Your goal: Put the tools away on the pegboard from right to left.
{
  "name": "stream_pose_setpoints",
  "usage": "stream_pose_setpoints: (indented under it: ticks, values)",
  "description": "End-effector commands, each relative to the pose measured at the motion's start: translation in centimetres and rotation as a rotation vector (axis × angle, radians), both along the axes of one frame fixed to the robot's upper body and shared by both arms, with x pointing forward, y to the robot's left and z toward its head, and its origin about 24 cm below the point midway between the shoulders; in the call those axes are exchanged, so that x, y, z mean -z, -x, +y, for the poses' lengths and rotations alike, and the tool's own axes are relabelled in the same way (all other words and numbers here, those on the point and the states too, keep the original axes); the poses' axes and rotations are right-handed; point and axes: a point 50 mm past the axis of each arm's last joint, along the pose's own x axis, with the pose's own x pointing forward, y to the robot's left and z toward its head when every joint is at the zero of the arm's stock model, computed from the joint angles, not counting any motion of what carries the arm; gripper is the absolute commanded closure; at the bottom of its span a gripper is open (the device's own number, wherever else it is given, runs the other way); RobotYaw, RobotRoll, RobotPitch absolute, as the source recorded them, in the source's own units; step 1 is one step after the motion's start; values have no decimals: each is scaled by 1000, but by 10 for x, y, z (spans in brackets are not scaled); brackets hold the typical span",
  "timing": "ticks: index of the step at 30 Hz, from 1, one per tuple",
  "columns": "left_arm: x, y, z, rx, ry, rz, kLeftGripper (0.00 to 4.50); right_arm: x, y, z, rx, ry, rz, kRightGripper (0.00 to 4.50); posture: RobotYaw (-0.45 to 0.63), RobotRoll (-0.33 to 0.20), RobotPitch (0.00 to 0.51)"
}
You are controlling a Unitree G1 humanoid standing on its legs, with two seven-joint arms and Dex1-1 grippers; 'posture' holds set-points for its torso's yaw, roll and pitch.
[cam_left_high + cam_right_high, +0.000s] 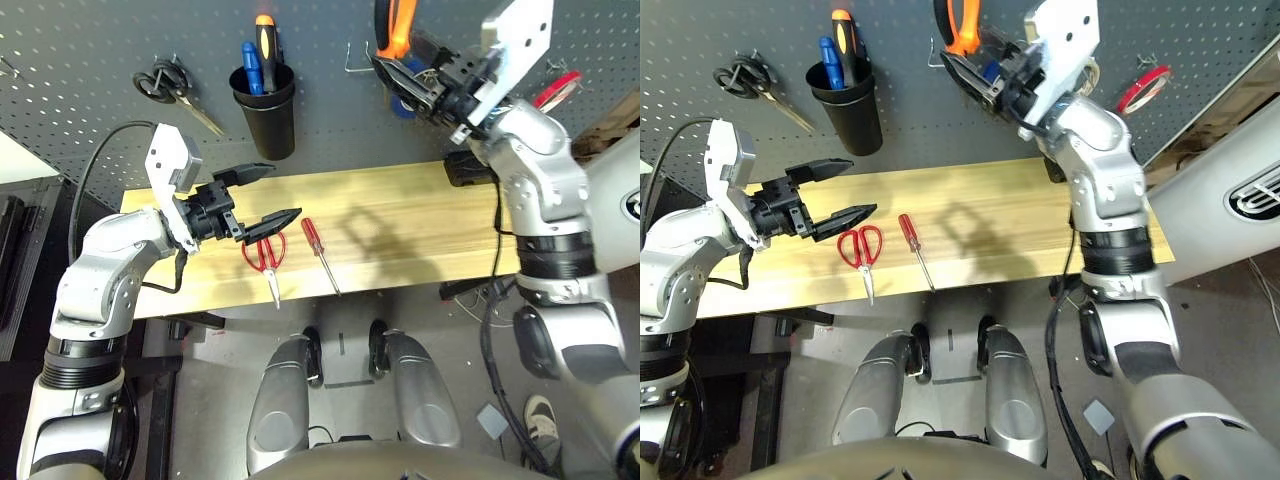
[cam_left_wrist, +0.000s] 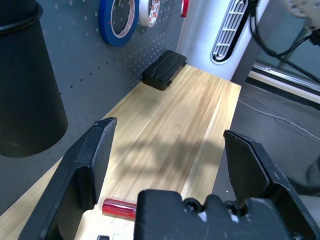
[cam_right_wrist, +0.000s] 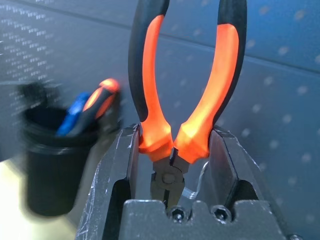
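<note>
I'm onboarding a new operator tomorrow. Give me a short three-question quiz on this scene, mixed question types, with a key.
1. True or false: the right gripper holds the pliers.
2. Which tools lie on the table? A) red-handled scissors and red-handled screwdriver B) tape rolls C) pliers
3. Fill in: the left gripper is ____.

Key: 1 true; 2 A; 3 open.

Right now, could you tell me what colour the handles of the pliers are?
Orange with black, on the pliers gripped in the right hand; clearest in the right wrist view.
</note>
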Motion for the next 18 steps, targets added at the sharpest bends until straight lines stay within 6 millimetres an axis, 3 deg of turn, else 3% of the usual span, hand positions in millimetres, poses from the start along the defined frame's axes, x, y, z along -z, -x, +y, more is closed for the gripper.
stream_pose_setpoints:
  ticks: [1,7,18]
  values:
    - [2,5,-3,16,1,13,0,-5,-6,9,50,-6,-83,2375,-26,0,174]
    - [3,10,-4,11,7,24,0,-9,-14,26,66,-18,-160,2375,0,0,180]
    - [-7,12,2,-53,108,-31,0,-14,-25,27,125,-26,-210,2375,10,0,189]
